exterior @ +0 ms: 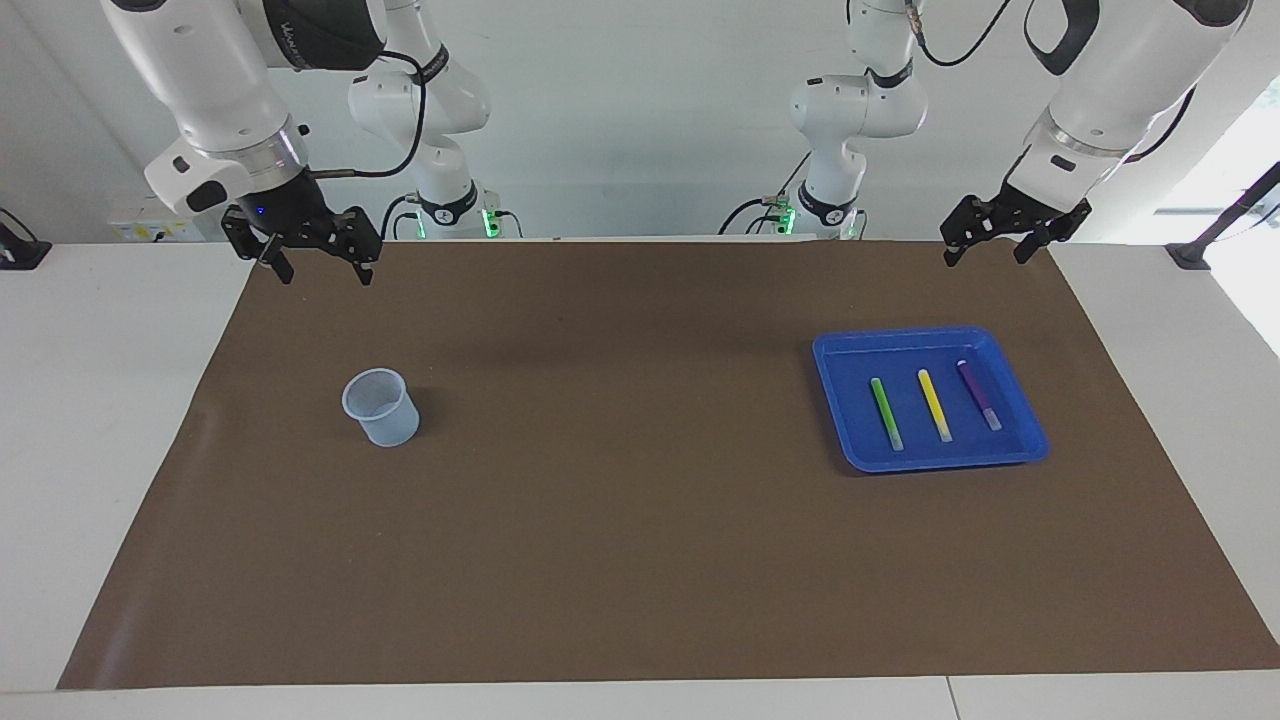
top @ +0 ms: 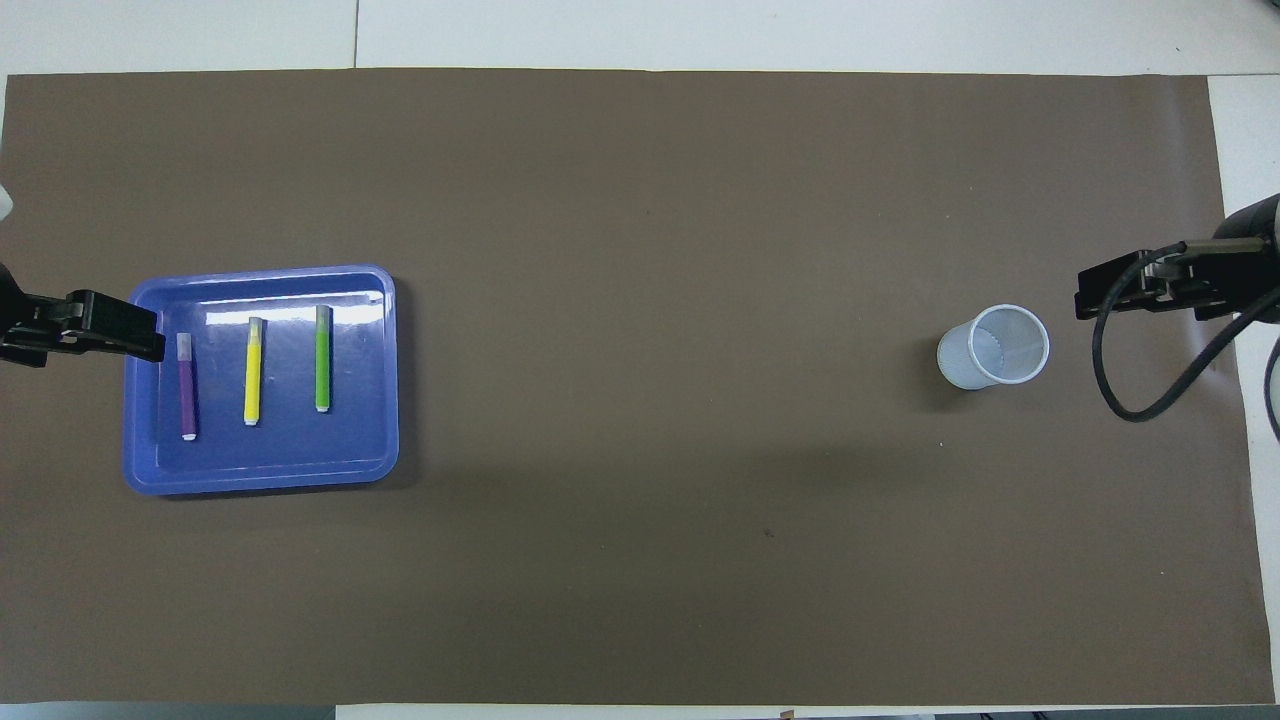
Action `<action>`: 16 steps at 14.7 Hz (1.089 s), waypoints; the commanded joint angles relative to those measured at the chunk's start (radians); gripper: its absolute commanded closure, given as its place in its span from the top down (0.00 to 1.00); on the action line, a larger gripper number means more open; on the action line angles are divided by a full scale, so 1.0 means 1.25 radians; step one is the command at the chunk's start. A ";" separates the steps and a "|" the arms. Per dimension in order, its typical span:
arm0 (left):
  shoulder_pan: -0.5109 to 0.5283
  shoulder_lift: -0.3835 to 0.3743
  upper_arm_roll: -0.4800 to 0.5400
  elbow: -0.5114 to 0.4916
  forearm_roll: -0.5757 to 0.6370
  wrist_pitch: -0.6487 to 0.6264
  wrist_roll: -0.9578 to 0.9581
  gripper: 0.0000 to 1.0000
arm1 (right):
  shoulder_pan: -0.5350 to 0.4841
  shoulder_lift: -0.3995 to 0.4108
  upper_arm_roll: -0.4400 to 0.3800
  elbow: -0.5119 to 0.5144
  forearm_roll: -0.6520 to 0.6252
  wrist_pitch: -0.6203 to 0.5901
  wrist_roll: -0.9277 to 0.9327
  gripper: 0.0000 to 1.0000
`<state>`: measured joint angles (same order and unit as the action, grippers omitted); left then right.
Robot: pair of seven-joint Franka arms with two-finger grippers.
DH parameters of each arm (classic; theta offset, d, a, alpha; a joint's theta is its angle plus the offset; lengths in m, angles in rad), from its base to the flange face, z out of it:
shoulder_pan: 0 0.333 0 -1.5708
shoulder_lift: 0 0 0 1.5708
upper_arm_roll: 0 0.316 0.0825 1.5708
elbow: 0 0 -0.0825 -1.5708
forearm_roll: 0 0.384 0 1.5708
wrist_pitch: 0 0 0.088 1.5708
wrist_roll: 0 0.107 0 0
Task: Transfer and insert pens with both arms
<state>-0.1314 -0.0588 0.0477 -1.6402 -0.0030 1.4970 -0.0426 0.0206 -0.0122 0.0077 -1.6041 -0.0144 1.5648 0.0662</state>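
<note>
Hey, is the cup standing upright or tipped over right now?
Upright. The cup stands on its base on the mat, rim up, and looks empty from overhead.

Two white arms (exterior: 200, 70) with silver wrist rings (exterior: 270, 150) carry black two-finger grippers, the left (exterior: 1000, 243) and right (exterior: 325, 262); a black cable (exterior: 400, 120) loops along the right arm.

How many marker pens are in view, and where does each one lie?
3, all lying side by side in the shallow blue plastic tray: the purple marker pen toward the left arm's end, the yellow marker pen in the middle, the green marker pen toward the cup. None looks hidden.
</note>
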 commanded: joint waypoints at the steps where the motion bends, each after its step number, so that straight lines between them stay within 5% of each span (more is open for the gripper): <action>1: -0.005 -0.005 0.004 0.004 -0.006 0.005 -0.006 1.00 | -0.007 -0.006 0.001 -0.005 0.016 -0.010 -0.026 1.00; 8: 0.001 -0.027 0.005 -0.037 -0.006 0.015 -0.012 1.00 | -0.007 -0.006 0.001 -0.005 0.016 -0.010 -0.026 1.00; 12: 0.046 -0.107 0.008 -0.246 -0.006 0.194 -0.003 1.00 | -0.007 -0.005 0.001 -0.005 0.016 -0.010 -0.026 1.00; 16: 0.105 -0.082 0.010 -0.414 -0.006 0.371 0.092 1.00 | -0.007 -0.005 0.001 -0.005 0.016 -0.010 -0.026 1.00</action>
<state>-0.0452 -0.1424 0.0617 -2.0161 -0.0030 1.8320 0.0063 0.0206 -0.0122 0.0077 -1.6041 -0.0144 1.5648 0.0662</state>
